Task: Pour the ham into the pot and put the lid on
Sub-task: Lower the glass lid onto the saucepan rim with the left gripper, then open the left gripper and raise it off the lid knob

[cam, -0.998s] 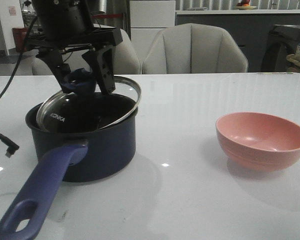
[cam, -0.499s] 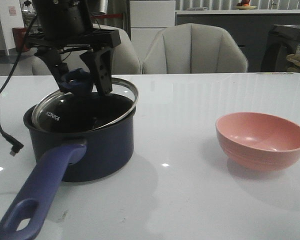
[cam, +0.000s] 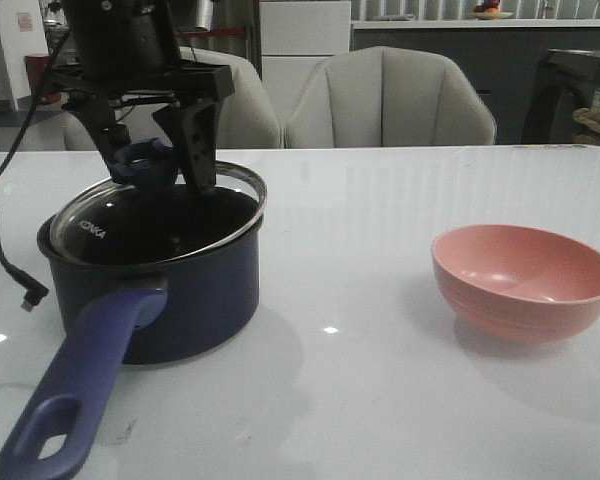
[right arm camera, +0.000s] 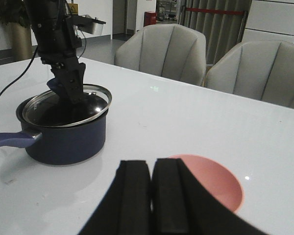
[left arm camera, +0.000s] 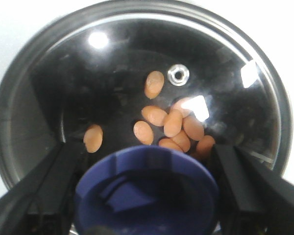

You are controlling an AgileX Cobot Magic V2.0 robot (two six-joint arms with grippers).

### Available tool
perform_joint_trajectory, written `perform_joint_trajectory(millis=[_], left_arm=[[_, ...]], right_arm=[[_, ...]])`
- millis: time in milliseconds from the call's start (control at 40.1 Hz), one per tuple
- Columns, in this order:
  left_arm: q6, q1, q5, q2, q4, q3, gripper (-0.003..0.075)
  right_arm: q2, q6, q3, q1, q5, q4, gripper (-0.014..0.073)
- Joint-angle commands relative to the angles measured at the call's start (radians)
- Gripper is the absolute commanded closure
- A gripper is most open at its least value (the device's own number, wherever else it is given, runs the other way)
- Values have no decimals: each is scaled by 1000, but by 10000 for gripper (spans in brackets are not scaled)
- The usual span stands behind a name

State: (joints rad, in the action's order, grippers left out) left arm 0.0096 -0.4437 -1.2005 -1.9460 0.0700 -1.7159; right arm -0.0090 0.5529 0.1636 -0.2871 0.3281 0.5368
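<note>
Several pieces of ham (left arm camera: 169, 125) lay inside the pot (cam: 150, 285) at left of the front frame, seen through the glass lid (cam: 160, 215). My left gripper (cam: 150, 165) pinched the lid's knob (left arm camera: 147, 191), the sensible hold, since I judged the glass heavy, slick and breakable. It sat slightly tilted on the rim. The pot's handle (cam: 80, 385) ran toward lower left. My right gripper (right arm camera: 151, 196) was pressed together, short of the pink bowl (cam: 525, 280).
</note>
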Motion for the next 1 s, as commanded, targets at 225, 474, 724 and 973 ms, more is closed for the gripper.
perform_joint_trajectory(millis=[225,474,724,973], left_arm=[[4,2,-88,76,-49,-33,246],[4,2,-88,76,-26,-33,237],[4,2,-88,76,-22,-33,118],[4,2,-88,76,-22,-34,111]], right_arm=[[10,6,26,-2,-61,17,436],[10,6,26,-2,-61,17,436],[10,6,26,-2,-61,17,436],[10,6,26,-2,-61,17,436]])
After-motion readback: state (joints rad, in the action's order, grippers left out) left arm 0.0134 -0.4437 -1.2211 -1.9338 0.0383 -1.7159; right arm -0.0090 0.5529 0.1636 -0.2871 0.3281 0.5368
